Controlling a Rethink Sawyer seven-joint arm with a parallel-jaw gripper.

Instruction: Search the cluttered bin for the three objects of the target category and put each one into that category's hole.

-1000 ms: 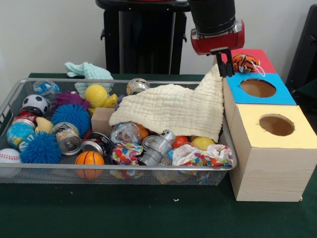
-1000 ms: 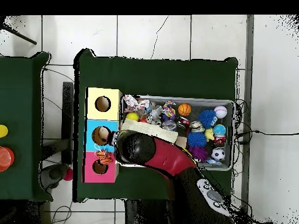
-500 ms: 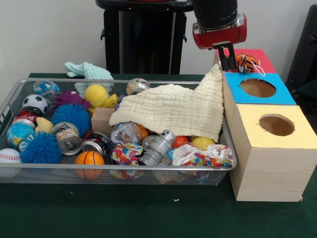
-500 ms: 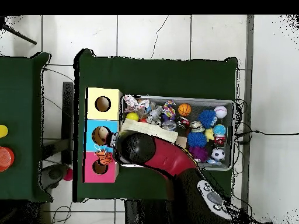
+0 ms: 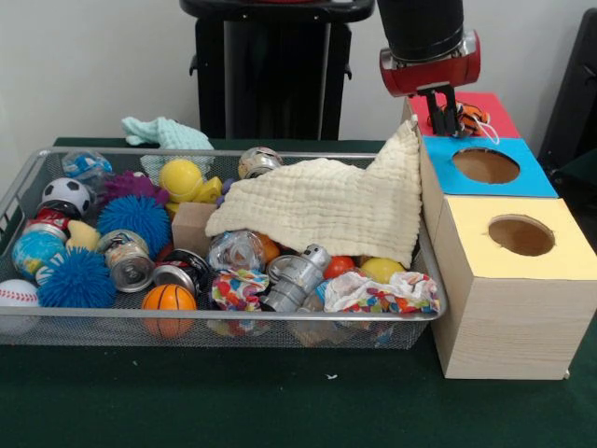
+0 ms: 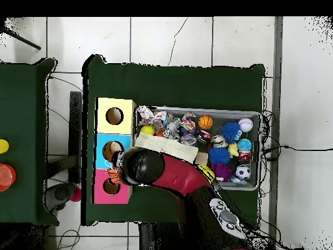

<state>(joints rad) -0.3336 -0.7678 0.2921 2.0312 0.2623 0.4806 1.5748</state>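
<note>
One toy of the three is what this moment is about. I start at the near side: the green surface point(image 5: 280, 401) carries the cluttered bin point(image 5: 224, 315), and it is full of balls, cans and coloured rags. A pale yellow cloth point(image 5: 326, 205) covers its right far part and climbs up at the bin's right end, against the wooden box. I cannot pick out the other plush toys in the bin; perhaps the cloth hides them.

To the right of the bin the box runs away from you: first the yellow-surrounded hole point(image 5: 520, 235), then the blue-surrounded hole point(image 5: 485, 165), and at the far end the red surround point(image 5: 492, 105). The orange tiger point(image 5: 474, 117) lies on this red top. In the overhead view it lies just beside the red hole point(image 6: 111, 187), not in it.

The hand point(image 5: 446, 117) hangs over the red top, close at the left of the tiger. It is free of the tiger, but how wide it stands, you cannot tell from these pictures.

In my judgement the step in hand is the placing of the tiger. The next move calls for bringing the toy right over the opening so that it falls in; its cord loop may catch on the rim. After this you should lift the cloth and search below it.
</note>
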